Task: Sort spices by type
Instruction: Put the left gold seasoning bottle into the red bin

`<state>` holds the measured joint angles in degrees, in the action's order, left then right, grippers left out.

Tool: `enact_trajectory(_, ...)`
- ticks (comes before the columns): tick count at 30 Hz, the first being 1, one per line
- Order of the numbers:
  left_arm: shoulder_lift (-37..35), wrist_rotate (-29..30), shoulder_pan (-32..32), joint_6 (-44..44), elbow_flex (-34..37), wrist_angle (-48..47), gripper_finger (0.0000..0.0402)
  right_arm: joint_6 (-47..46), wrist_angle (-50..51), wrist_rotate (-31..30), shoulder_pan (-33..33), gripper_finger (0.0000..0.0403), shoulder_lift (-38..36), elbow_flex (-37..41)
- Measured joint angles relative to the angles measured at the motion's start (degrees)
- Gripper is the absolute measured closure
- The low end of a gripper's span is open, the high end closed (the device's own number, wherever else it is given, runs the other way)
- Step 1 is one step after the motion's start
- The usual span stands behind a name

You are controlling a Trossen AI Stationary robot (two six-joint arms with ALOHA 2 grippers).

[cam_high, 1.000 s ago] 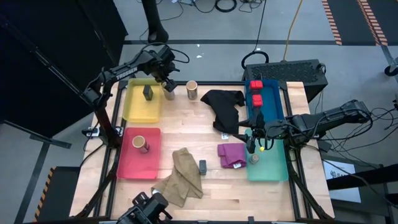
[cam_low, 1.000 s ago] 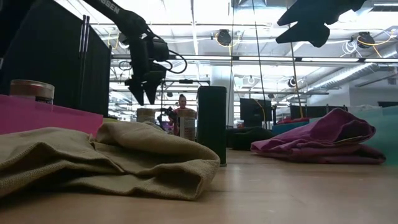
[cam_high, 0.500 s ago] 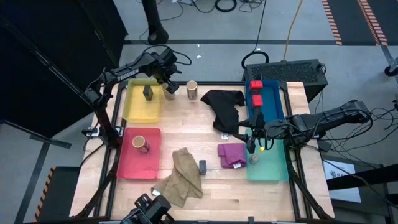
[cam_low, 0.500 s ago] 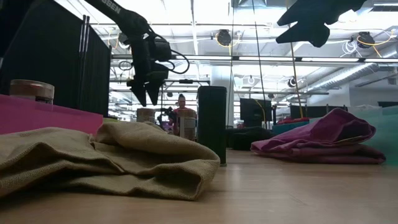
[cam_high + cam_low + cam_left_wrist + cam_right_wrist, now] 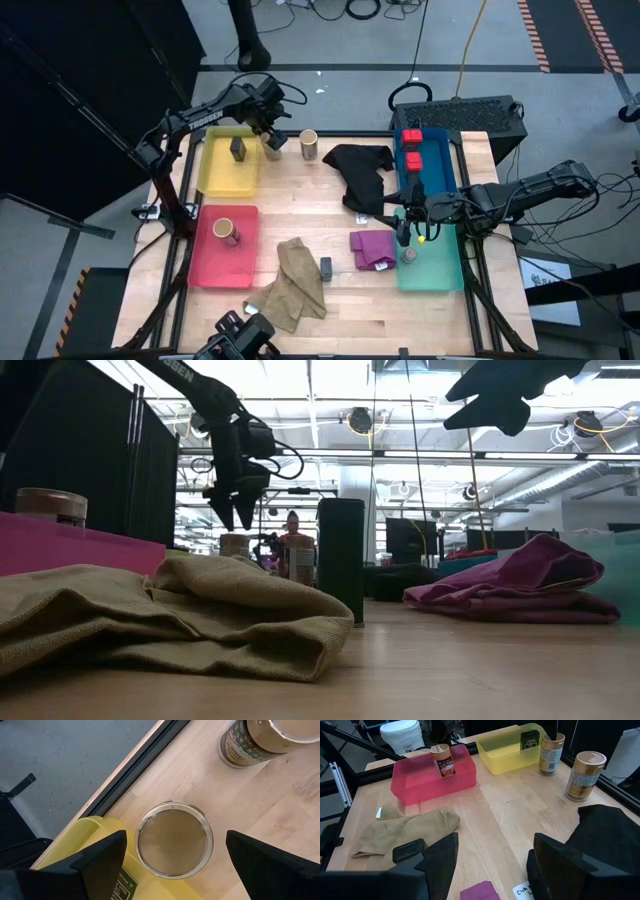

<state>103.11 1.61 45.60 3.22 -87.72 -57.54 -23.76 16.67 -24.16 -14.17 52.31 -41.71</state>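
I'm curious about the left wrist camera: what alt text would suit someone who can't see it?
Seen from straight above, the left tool hangs open over a tan round spice jar standing on the wooden table beside the yellow tray. A second tan jar stands farther off.

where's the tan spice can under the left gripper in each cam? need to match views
High view: tan can at the far edge, right beside the yellow tray, under the left gripper.
Low view: small tan cylinder behind the khaki cloth, below the gripper.
Left wrist view: centre frame, seen from above, between the open fingers.
Right wrist view: far side, against the yellow tray.
Shared landmark: the yellow tray.
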Motion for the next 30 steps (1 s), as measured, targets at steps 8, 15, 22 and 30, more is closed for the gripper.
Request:
enact_trajectory(8,2.24,0.17,0.0,0.03,0.0,0.09,0.0054,-0.01,0.0,0.0,0.0,0.0161,0.0,0.0)
enact_trajectory(15,4.94,1.16,0.0,0.07,0.0,0.17,0.0054,0.02,0.0,0.0,0.0,0.0161,0.0,0.0)
enact_trajectory(22,8.01,1.57,0.0,0.56,0.02,0.16,0.0054,0.02,0.34,0.0,0.0,0.0161,0.0,0.0)
enact_trajectory(30,8.7,1.89,0.0,1.6,0.02,0.24,0.0068,0.02,0.49,0.0,-0.01,0.0161,0.0,0.0)
